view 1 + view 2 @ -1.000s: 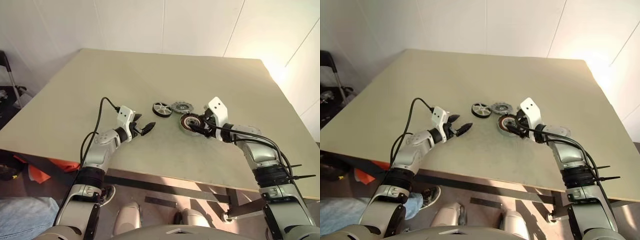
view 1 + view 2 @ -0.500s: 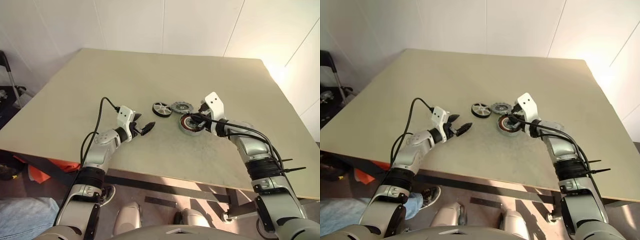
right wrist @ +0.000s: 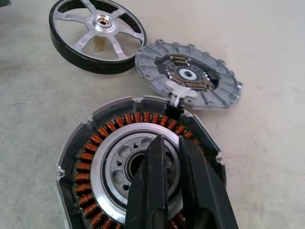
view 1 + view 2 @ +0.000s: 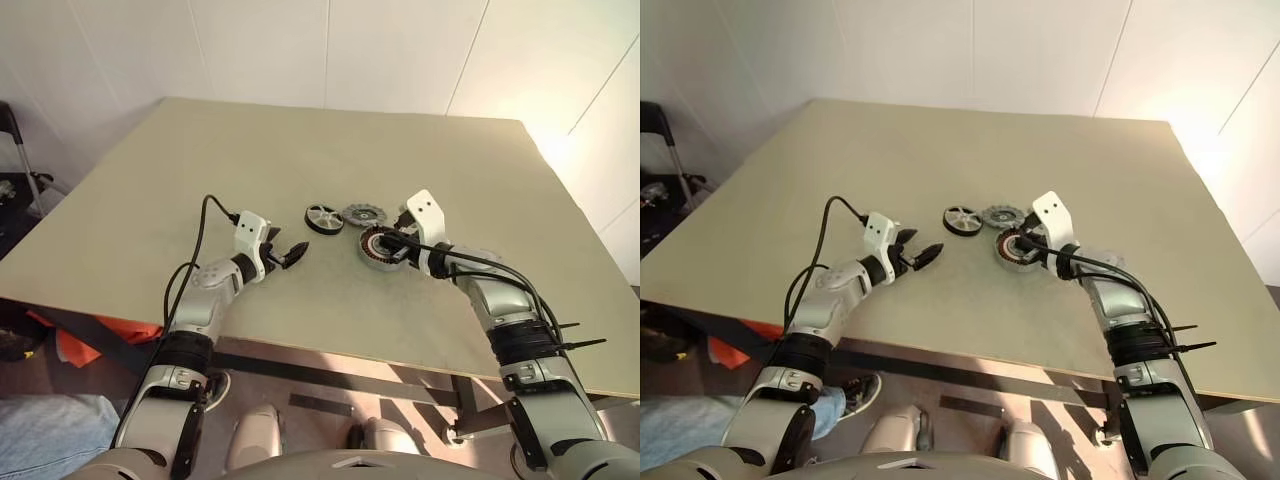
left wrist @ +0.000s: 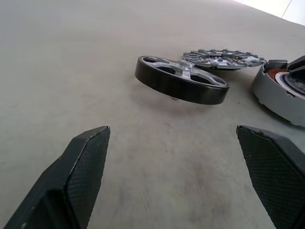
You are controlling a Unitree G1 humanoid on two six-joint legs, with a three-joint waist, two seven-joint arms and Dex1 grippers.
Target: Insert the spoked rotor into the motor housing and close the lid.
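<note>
no legible text, label, brand, number or sign anywhere. the lid [image 3: 188, 75] carries small markings around its darker centre, too fine to read. the spoked rotor [image 3: 97, 34] and the motor housing [image 3: 76, 157] bear no readable marks. the table [image 4: 300, 150] surface is plain.
</note>
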